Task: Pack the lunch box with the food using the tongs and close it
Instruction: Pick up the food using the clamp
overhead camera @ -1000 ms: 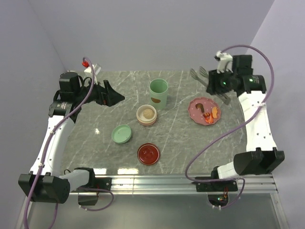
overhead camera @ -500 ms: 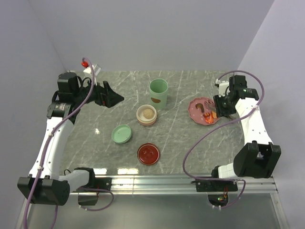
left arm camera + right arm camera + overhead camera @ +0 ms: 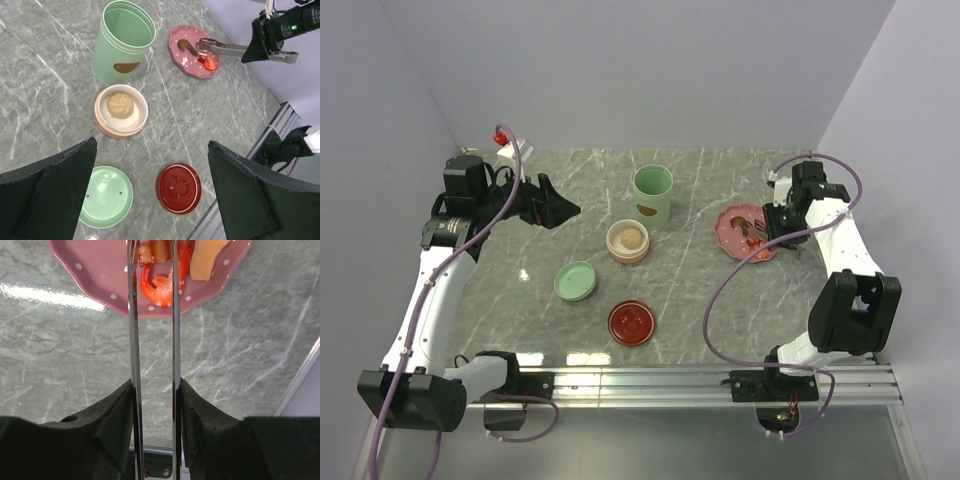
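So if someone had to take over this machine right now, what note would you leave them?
Left gripper: open, empty, hovering over the left of the table.
Right gripper: shut on the tongs, tips straddling the red piece on the pink plate.
Food: red piece, brown piece and orange piece all on the plate. A bun sits in the pink bowl; the green container stands open.
Green lid and red lid lie on the table.
Done: tongs in hand. Left: move the pieces over, close up.
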Tool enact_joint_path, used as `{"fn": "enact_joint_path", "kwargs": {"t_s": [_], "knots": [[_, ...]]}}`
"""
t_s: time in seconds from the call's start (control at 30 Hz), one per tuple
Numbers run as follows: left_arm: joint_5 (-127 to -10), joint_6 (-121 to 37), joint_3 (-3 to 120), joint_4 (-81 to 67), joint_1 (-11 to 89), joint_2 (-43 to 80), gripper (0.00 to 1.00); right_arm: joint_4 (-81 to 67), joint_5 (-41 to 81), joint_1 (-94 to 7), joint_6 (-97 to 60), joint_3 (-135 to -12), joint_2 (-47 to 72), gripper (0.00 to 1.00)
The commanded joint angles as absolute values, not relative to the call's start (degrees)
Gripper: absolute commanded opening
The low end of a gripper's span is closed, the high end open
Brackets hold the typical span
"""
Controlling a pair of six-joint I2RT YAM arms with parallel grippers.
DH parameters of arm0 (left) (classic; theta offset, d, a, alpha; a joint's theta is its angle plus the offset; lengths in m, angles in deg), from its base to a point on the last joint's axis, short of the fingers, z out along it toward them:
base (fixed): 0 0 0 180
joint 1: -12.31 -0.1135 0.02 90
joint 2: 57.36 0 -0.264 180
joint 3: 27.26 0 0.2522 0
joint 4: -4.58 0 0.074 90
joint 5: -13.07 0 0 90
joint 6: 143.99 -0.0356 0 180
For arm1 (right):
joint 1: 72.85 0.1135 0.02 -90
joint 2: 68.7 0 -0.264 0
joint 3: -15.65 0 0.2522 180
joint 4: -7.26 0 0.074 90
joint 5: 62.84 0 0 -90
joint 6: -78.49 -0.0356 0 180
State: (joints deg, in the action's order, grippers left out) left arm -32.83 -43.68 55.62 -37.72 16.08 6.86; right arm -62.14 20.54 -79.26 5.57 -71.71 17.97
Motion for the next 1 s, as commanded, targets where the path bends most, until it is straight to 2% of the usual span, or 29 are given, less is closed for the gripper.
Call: {"fn": "enact_joint_path", "kwargs": {"t_s": [0.0, 0.67, 0.97], "knots": [[-32.81, -44.23, 55.76, -36.25, 15.83, 5.48, 0.99, -60.47, 19.69, -79.44, 3.88, -74.31, 19.19, 0.45], [-32.54, -43.79, 55.85, -36.17, 15.83, 5.13, 0.99, -63.27, 17.75, -79.09, 1.59, -80.9, 20.33, 0.47], [-32.81, -43.97, 55.85, -36.34, 15.83, 4.95, 0.99, -62.31, 16.7, -78.03, 0.8, -79.06, 22.35, 0.48]]}}
